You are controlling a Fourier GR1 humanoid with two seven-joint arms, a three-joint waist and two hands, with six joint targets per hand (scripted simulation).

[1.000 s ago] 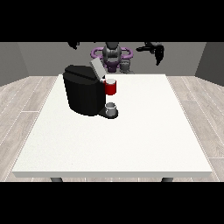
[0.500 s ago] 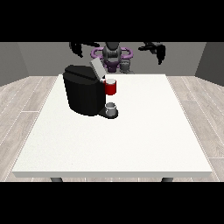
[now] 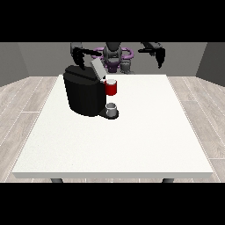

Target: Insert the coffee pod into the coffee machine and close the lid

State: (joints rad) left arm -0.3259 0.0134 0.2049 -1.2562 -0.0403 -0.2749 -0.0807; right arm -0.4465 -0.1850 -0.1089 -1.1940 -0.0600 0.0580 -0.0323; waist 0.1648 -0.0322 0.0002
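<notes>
Front view: a black coffee machine [image 3: 84, 94] stands on the white counter [image 3: 132, 132] with its lid [image 3: 97, 69] tilted open, a grey thing [image 3: 111, 107] resting on its base, while both robot hands hover above, left-of-view one [image 3: 79, 56] near the lid, right-of-view one [image 3: 159, 55] idle, finger positions indiscernible.

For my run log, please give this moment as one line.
black coffee machine: lid raised | small grey cup-shaped thing: on machine's base | hand at view's left: above machine | hand at view's right: raised, holds nothing
</notes>
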